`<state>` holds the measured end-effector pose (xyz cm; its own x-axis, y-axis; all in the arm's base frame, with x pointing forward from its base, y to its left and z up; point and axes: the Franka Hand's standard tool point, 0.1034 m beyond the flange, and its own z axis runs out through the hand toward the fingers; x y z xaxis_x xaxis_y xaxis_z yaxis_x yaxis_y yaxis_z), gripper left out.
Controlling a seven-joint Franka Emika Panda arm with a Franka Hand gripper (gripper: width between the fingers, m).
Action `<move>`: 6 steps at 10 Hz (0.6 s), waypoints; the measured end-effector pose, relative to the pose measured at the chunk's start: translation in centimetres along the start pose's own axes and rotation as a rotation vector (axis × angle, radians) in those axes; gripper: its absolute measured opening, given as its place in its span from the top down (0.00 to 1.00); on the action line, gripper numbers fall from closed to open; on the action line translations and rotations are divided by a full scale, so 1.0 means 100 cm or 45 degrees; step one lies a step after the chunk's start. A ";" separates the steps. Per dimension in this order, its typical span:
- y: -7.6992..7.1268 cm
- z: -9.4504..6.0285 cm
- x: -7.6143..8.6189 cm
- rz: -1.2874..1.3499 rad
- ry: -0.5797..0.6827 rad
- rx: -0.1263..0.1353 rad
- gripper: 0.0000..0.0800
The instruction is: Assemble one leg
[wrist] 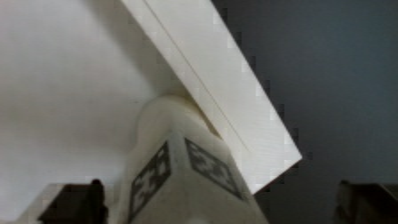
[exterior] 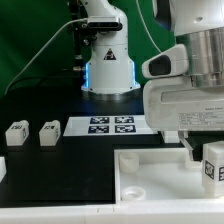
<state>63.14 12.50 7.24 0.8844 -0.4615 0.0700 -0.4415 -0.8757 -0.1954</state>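
Note:
One leg (wrist: 178, 165), a small white block with black-and-white tags, stands between my fingers against the large white board (wrist: 71, 70), next to the board's edge. In the exterior view this leg (exterior: 212, 165) is at the far right, under my gripper (exterior: 205, 158), over the board (exterior: 150, 190). In the wrist view my gripper (wrist: 221, 200) is open: both dark fingertips (wrist: 71, 203) stand apart from the leg. Two more legs (exterior: 16, 133) (exterior: 48, 133) lie on the black table at the exterior view's left.
The marker board (exterior: 112, 125) lies at the table's middle, in front of the robot base (exterior: 108, 65). A white part (exterior: 2, 168) shows at the left edge. The large board has round holes and fills the front.

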 end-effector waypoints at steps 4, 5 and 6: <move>-0.003 -0.004 0.018 -0.632 0.047 -0.032 0.19; -0.002 -0.003 0.017 -0.596 0.044 -0.031 0.19; -0.002 -0.003 0.017 -0.597 0.044 -0.031 0.31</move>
<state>64.70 11.89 7.68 0.9839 -0.0197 0.1779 0.0004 -0.9937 -0.1123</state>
